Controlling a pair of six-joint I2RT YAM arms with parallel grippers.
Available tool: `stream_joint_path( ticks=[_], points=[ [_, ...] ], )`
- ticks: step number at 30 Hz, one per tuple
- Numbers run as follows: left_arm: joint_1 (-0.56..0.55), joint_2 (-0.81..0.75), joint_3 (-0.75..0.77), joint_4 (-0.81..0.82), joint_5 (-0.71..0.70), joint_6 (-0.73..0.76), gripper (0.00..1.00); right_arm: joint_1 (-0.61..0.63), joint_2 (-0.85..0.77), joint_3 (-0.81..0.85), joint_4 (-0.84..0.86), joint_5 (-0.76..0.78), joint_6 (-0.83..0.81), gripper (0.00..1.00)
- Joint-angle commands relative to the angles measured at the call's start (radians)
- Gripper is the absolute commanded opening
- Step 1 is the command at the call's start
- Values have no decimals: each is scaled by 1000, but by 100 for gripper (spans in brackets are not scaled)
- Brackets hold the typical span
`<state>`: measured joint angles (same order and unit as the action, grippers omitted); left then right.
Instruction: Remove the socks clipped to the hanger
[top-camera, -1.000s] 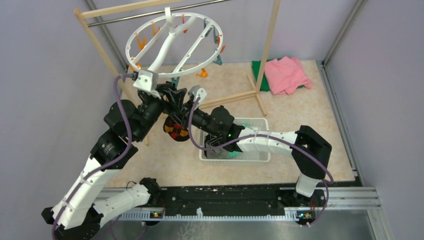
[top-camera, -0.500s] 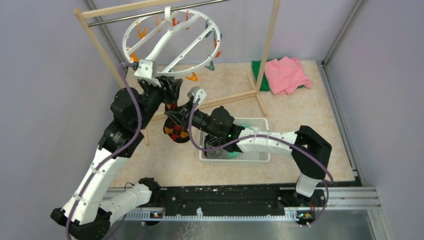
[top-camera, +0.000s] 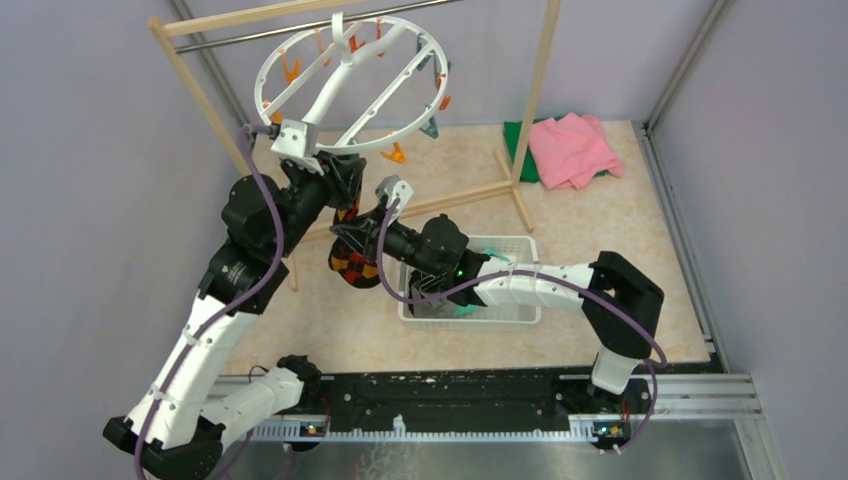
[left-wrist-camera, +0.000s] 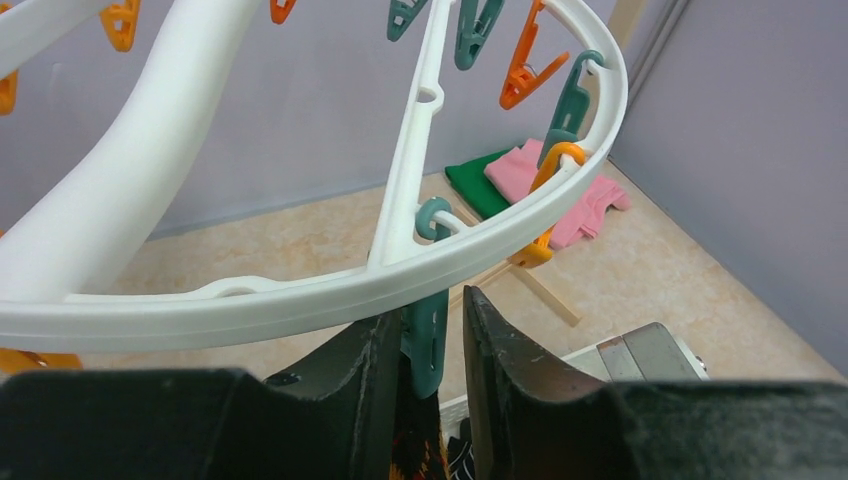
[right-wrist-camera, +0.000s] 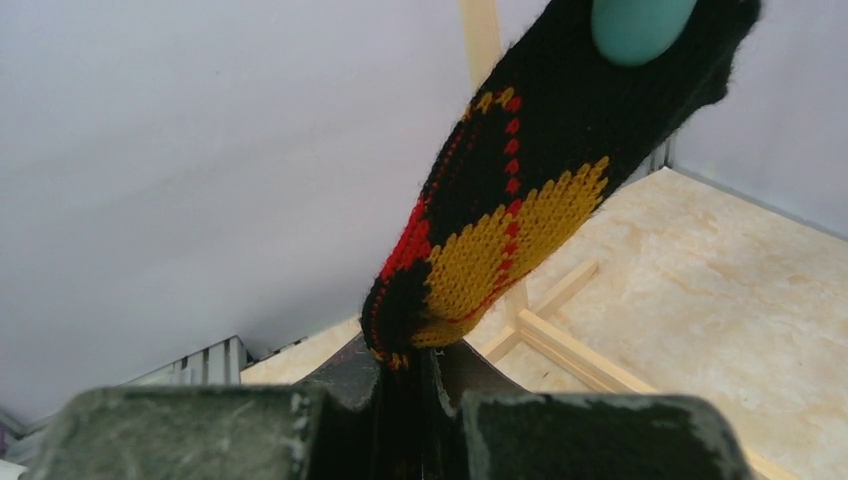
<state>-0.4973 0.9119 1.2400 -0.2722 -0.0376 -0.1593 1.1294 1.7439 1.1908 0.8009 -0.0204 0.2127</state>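
The white ring hanger (top-camera: 335, 88) hangs from the rack's bar, with orange and teal clips under its rim (left-wrist-camera: 300, 300). One red-black-orange argyle sock (top-camera: 352, 262) hangs from a teal clip (left-wrist-camera: 428, 340). My left gripper (left-wrist-camera: 428, 310) reaches up just under the ring. Its jaws stand either side of that clip, the left finger (left-wrist-camera: 370, 350) against it and a narrow gap on the right. My right gripper (right-wrist-camera: 410, 360) is shut on the sock (right-wrist-camera: 500, 220) below the clip (right-wrist-camera: 640, 25).
A white slotted basket (top-camera: 520, 250) with dark and teal socks inside sits under my right arm. The wooden rack's post (top-camera: 535, 90) and floor bar (top-camera: 470, 198) stand behind. Pink cloth (top-camera: 572, 148) and green cloth (top-camera: 518, 140) lie far right.
My left arm has shifted a little at about the same height, and the hanger has swung slightly. The left jaws have narrowed around the teal clip. My right gripper holds still on the sock.
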Motion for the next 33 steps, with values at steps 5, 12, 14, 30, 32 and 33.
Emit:
stream_joint_path(
  ticks=[5, 12, 14, 30, 32, 33],
  points=[
    [7, -11, -4, 79, 30, -37, 24, 13, -41, -14, 55, -9, 17, 0],
    [6, -30, -18, 83, 87, -42, 0, 13, -49, -29, 66, 6, 23, 0],
    [6, -38, -21, 79, 98, -44, 0, 13, -52, -34, 70, 7, 24, 0],
    [7, -88, -47, 120, 109, 20, 0, -7, -116, -139, 64, 12, 85, 0],
    [8, -89, -46, 130, 117, 31, 0, -9, -143, -184, 41, 16, 89, 0],
    [7, -90, -44, 133, 121, 33, 0, -9, -157, -213, 32, 27, 89, 0]
  ],
)
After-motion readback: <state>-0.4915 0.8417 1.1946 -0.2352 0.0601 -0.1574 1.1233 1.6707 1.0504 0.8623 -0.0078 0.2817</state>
